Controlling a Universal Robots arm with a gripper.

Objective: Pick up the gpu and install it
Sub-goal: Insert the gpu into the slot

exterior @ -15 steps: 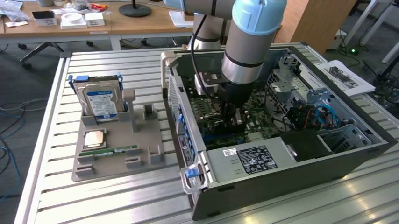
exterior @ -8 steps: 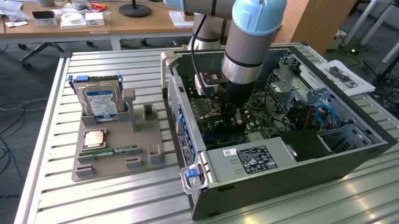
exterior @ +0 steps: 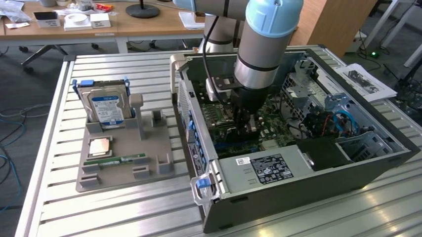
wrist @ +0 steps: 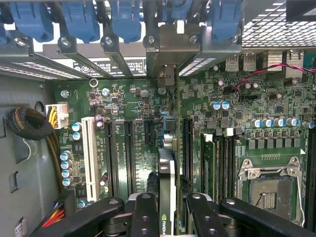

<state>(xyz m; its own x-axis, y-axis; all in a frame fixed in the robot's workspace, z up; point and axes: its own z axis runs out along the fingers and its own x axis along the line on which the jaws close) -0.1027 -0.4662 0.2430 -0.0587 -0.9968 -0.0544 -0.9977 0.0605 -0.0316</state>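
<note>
**Card's down in the case, clamped in the gripper**

Across the centre and right of the exterior view sits the open computer case (exterior: 290, 163), lying on its side on the slatted metal table (exterior: 99, 212). The arm reaches down into the middle of it. From the wrist camera the gripper (wrist: 168, 207) is partly closed, its black fingers (wrist: 144, 212) pinching the graphics card (wrist: 167, 182) edge-on, standing upright over the green motherboard (wrist: 138, 98) among the long slots. The card's metal bracket (wrist: 170, 49) lines up with the rear openings. Off on the exterior view's left, the grey parts tray (exterior: 118, 163) holds a blue-labelled hard drive (exterior: 107, 107), upright, and a memory stick (exterior: 115, 160), lying flat.
</note>
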